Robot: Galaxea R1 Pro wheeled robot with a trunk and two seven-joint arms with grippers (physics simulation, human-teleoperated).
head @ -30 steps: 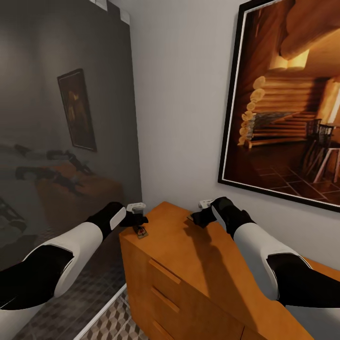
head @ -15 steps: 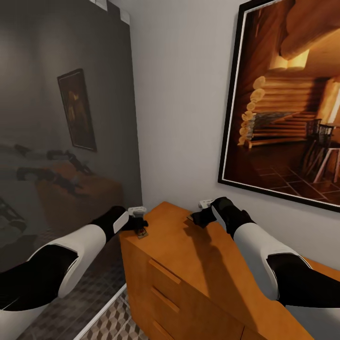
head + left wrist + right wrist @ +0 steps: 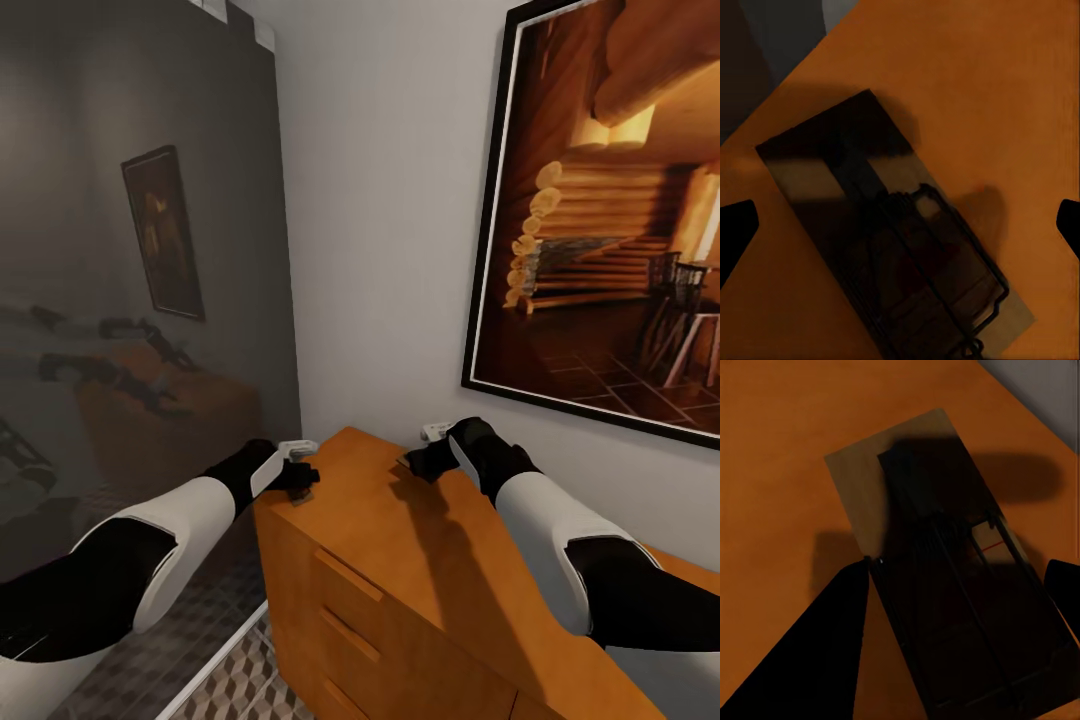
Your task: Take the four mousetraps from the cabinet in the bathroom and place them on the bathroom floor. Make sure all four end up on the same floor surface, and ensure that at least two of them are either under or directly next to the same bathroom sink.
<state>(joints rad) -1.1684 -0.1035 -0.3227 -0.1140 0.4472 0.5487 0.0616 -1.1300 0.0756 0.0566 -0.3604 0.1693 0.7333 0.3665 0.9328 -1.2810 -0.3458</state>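
Observation:
Two mousetraps lie flat on top of the orange-brown cabinet (image 3: 400, 560). In the left wrist view one mousetrap (image 3: 892, 247), a brown board with dark wire, lies between the wide-apart fingertips (image 3: 735, 225) of my left gripper (image 3: 900, 225), which is open. In the head view this gripper (image 3: 300, 478) sits on the cabinet's near left corner and hides that trap. My right gripper (image 3: 415, 465) rests further back on the top. In its wrist view its fingers (image 3: 832, 645) press both long edges of the other mousetrap (image 3: 945, 547), so the gripper (image 3: 956, 585) is shut on it.
A large framed picture of a log cabin (image 3: 600, 200) hangs on the wall above the cabinet. A dark glass panel (image 3: 130, 300) stands at the left. Cube-pattern floor tiles (image 3: 240, 680) show below the cabinet's drawer fronts with bar handles (image 3: 350, 575).
My left gripper has moved right and down onto the cabinet's corner, covering the mousetrap that showed just beneath it before. The right arm has not moved.

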